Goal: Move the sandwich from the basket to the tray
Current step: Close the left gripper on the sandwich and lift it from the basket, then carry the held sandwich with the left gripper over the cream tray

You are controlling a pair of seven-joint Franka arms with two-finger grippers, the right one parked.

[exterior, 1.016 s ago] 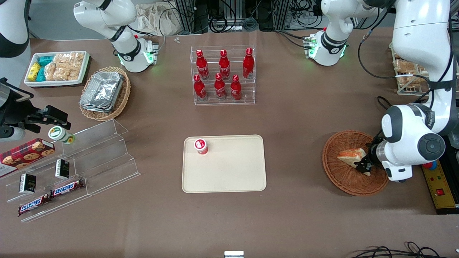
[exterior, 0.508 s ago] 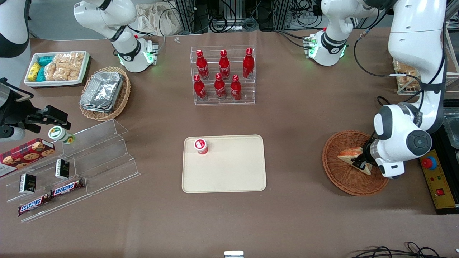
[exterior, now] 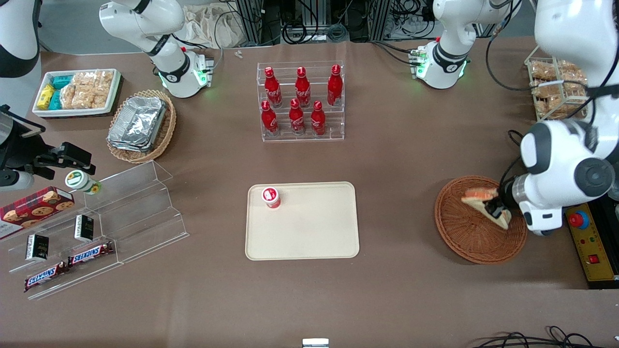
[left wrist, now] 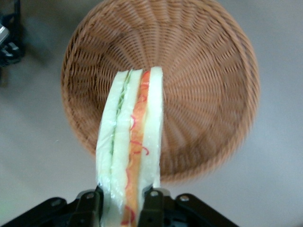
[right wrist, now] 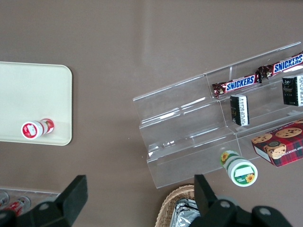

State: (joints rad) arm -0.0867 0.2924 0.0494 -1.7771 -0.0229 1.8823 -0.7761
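Observation:
The sandwich [exterior: 479, 195] [left wrist: 135, 137], a pale wedge with orange-red and green filling, hangs above the reddish-brown wicker basket [exterior: 464, 232] [left wrist: 208, 94]. My left gripper [exterior: 494, 208] [left wrist: 120, 201] is shut on the sandwich, one black finger pressed against each bread face. The basket under it holds nothing else. The cream-beige tray [exterior: 309, 232] [right wrist: 28, 94] lies mid-table, toward the parked arm's end from the basket. A small red-and-white cup [exterior: 271, 197] [right wrist: 35, 128] stands on the tray's corner.
A clear rack of red bottles [exterior: 301, 101] stands farther from the front camera than the tray. A wire rack of packets [exterior: 553, 92] and a yellow control box [exterior: 592, 251] flank the basket. A foil-filled tan basket [exterior: 140, 125], snack tray [exterior: 75, 92] and acrylic steps [exterior: 121, 227] sit at the parked arm's end.
The gripper has risen with the sandwich, lifting it off the basket floor and shifting it slightly away from the front camera. The arm's upper joints swung outward.

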